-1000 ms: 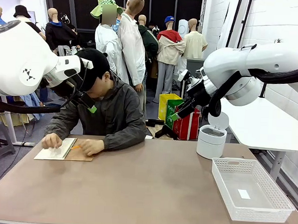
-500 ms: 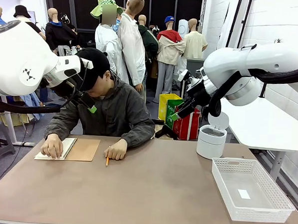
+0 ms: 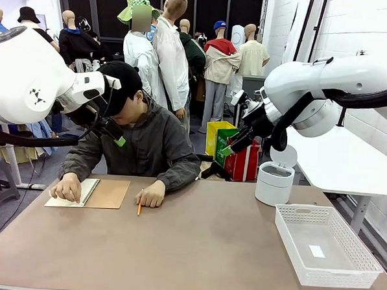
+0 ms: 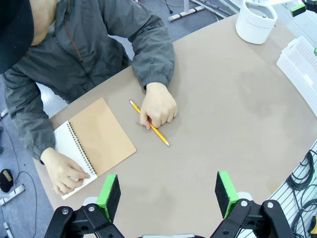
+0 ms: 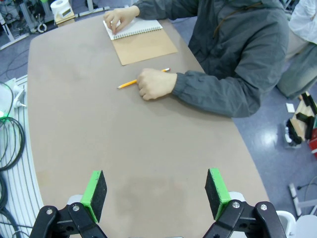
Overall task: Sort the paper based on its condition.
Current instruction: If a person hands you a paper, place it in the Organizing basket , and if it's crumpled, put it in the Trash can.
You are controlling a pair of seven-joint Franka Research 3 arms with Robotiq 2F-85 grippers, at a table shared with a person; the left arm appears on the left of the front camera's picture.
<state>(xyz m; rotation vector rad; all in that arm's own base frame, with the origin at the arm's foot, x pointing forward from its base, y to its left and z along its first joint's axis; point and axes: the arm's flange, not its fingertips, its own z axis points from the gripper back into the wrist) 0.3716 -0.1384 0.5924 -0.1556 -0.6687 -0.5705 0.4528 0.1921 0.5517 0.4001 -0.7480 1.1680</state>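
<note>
Both sets of fingers, left and right, are spread wide and hold nothing, high above the desk. The paper is the top white page of the open notebook, pinned under the person's hand; a pencil lies beside the notebook. Reaching in now risks striking that hand or tearing the page, which looks not yet loose.

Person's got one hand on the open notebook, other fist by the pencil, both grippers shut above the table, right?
Not quite: both grippers are open, not shut. The left gripper in the left wrist view and the right gripper in the right wrist view hold their green pads wide apart with nothing between. The rest holds: one hand on the notebook, the other fist by the pencil.
</note>
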